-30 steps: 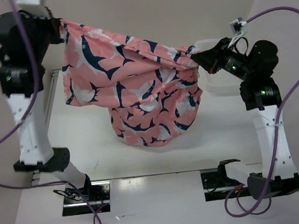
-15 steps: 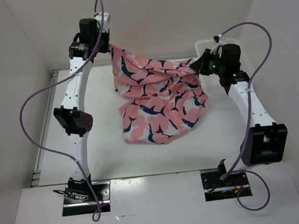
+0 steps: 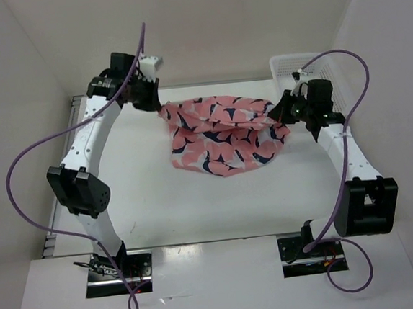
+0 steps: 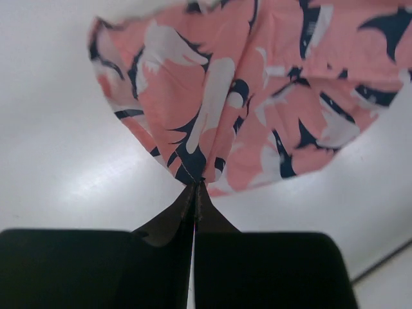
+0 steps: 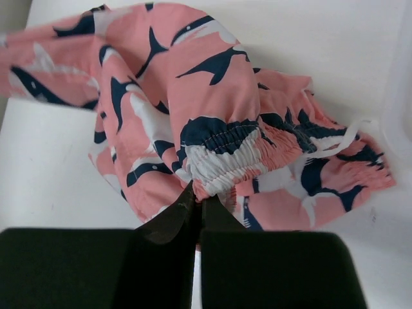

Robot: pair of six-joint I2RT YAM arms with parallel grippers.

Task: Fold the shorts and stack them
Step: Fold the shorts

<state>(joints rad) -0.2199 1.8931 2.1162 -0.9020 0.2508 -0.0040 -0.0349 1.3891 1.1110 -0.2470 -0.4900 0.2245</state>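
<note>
The salmon-pink shorts [image 3: 223,135] with navy and white fish shapes lie in a rumpled spread at the back middle of the table, stretched between both grippers. My left gripper [image 3: 157,108] is shut on a hem corner of the shorts [image 4: 212,116] at their left end, its tips [image 4: 195,185] pinching the fabric. My right gripper [image 3: 278,110] is shut on the elastic waistband [image 5: 225,164] at their right end, its tips [image 5: 198,193] closed on the gathered edge of the shorts [image 5: 161,96].
A white mesh basket [image 3: 287,66] stands at the back right, just behind the right gripper. White walls close in the table at the back and left. The arm bases sit at the near edge.
Both arms have lowered. The shorts, which hung high between the grippers, now lie spread low on the table surface.
</note>
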